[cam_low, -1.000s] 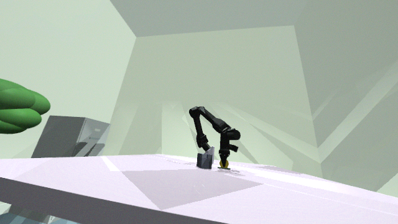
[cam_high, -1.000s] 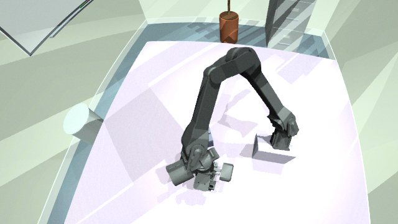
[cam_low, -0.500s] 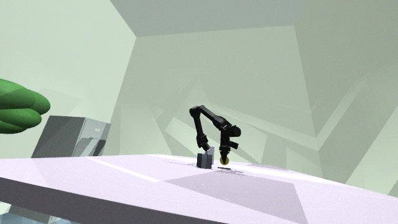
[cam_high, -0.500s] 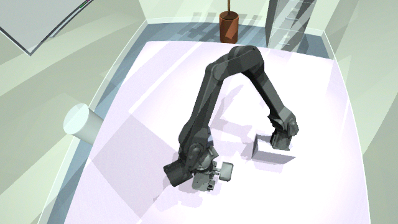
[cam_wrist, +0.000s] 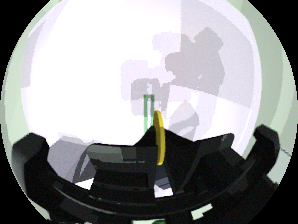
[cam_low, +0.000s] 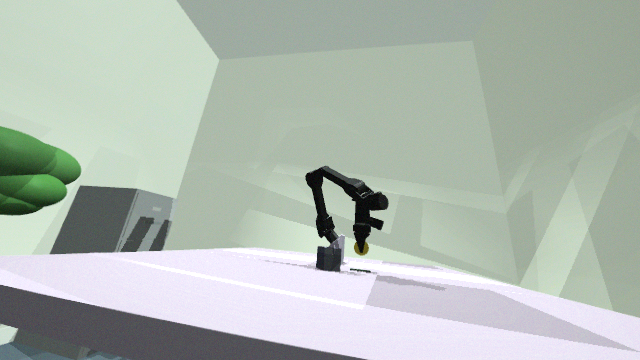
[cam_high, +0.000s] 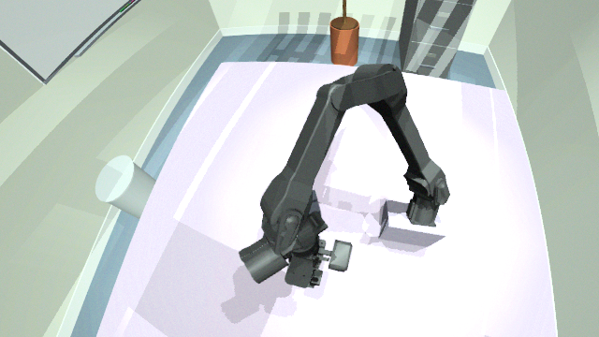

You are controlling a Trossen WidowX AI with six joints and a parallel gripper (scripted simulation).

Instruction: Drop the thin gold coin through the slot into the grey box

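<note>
I have the claw (cam_low: pixel 361 242) pinching the coin (cam_low: pixel 361 247) by its upper rim, edge-down above the holder (cam_low: pixel 360 270), so it can meet the box (cam_low: pixel 328 258) slot.

Bright, blocky shadows streak the table (cam_high: pixel 468 290) — wrist view bulges, fisheye-dark at edges.

Dark grey arm (cam_high: pixel 323 140) — blocky, matte

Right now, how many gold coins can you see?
1. The thin gold coin is pinched on edge in the hand, lifted above the flat dark-green holder, beside the grey box. The arm hides it from above.
</note>
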